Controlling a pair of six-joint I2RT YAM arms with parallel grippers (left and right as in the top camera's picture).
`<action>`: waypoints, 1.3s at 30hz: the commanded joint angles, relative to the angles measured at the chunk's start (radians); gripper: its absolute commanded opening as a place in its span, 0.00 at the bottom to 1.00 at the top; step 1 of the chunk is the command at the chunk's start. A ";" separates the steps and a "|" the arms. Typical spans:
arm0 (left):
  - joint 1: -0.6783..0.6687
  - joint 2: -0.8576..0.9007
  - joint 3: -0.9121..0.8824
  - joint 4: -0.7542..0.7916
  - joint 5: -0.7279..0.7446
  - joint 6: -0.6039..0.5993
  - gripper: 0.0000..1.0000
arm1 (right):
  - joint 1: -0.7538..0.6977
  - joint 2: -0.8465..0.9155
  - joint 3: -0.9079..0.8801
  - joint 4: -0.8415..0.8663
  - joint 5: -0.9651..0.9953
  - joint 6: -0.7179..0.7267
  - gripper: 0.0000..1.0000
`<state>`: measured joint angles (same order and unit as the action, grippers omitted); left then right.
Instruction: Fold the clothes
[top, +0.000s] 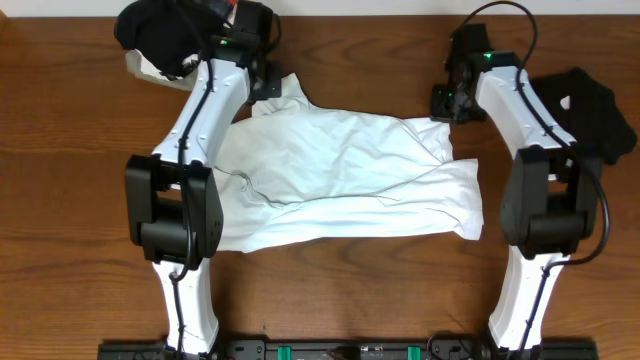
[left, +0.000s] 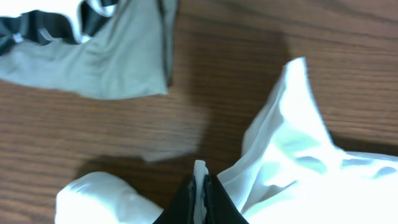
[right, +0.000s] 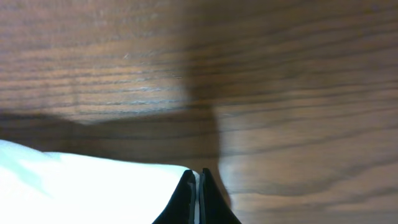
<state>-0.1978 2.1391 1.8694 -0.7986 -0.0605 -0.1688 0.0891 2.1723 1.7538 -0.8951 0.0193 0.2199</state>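
A white shirt (top: 350, 180) lies spread mid-frame on a wooden table (top: 60, 200), its upper-left edge pinched tight in the left gripper (left: 200, 180), its upper-right edge clamped likewise in the right gripper (right: 199, 182).

Place: we take this for a robotics lab bench set up for laundry trials.
Arms: two white robot arms, the left arm (top: 200, 110) and the right arm (top: 520, 110), rise from a black rail (top: 350, 350) at the near edge of the surface (top: 60, 200).
Wiring: we see a black cable (top: 505, 15) looping above the right arm, and a green light (top: 487, 56) lit on it.
Clothes: a white shirt (top: 350, 170) lies spread between the arms; dark garments (top: 590, 110) sit far right, and another heap (top: 160, 35) far left.
Surroundings: wood grain fills both wrist views; we cannot tell what the room beyond looks like.
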 joint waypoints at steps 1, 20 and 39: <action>0.034 -0.050 0.001 -0.008 -0.031 -0.020 0.06 | -0.035 -0.099 0.017 -0.003 0.019 0.012 0.01; 0.171 -0.153 0.001 -0.011 -0.029 -0.072 0.06 | -0.124 -0.127 0.017 -0.040 0.059 0.011 0.01; 0.170 -0.153 0.000 -0.160 0.063 -0.152 0.06 | -0.127 -0.146 0.017 -0.052 0.052 0.026 0.01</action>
<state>-0.0288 2.0121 1.8690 -0.9470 -0.0338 -0.2855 -0.0238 2.0594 1.7554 -0.9459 0.0601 0.2306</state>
